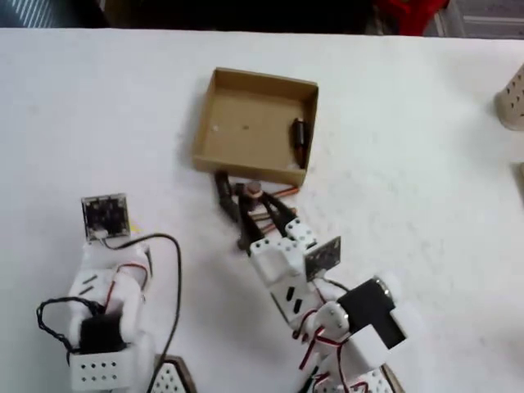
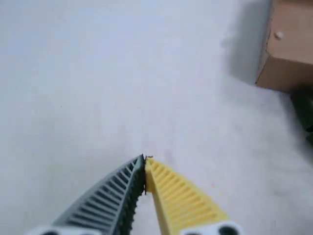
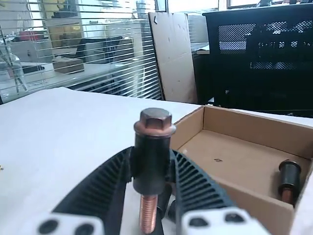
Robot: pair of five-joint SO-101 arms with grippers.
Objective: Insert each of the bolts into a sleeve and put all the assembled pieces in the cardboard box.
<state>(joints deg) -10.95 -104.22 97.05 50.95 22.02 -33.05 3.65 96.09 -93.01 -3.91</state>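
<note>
So we see right end effector (image 3: 152, 159) pinching a sleeve (image 3: 152, 171) with its bolt (image 3: 155, 121) by the box (image 3: 244, 125), left end effector (image 2: 145, 164) pressed together.

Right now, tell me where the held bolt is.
The sleeved bolt stands upright in the right gripper, just outside the box's near wall, in the high view about midway along it.

bright even light, daylight through blinds (image 3: 73, 44) behind, white table (image 1: 409, 123) glaring, soft shadow beside cardboard box (image 2: 283, 73)
</note>
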